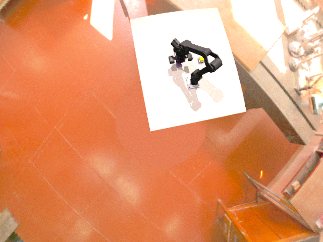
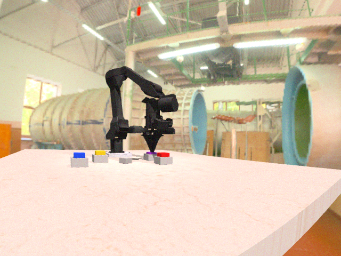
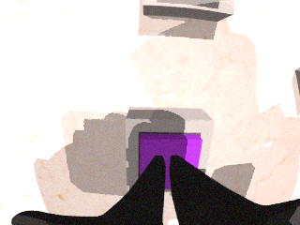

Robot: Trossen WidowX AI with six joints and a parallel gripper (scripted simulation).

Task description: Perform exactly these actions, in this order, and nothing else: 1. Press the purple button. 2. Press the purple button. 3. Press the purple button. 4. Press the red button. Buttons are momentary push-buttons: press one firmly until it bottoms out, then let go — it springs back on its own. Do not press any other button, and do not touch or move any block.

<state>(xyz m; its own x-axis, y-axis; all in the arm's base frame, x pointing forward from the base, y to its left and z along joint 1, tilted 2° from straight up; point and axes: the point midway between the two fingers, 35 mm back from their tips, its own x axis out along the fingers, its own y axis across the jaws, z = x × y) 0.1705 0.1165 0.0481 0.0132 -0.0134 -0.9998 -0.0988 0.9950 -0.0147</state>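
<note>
Claw (image 3: 165,161) (fingers together) points down onto purple button (image 3: 182,149).

Four buttons with colored tops are sitting on the table (image 2: 192,209). One purple button (image 2: 151,153) is showing, one red button (image 2: 163,154), one yellow button (image 2: 99,152) and one blue button (image 2: 79,154). Each of the four is resting on its own gray base, so four gray bases with colored tops are standing there. One more small gray box (image 2: 125,160) is sitting among them, and no colored top is showing on it. One black robot arm (image 2: 118,110) is standing on the table, and it is carrying one claw (image 2: 151,150) with two fingers. One table is holding everything.
</note>
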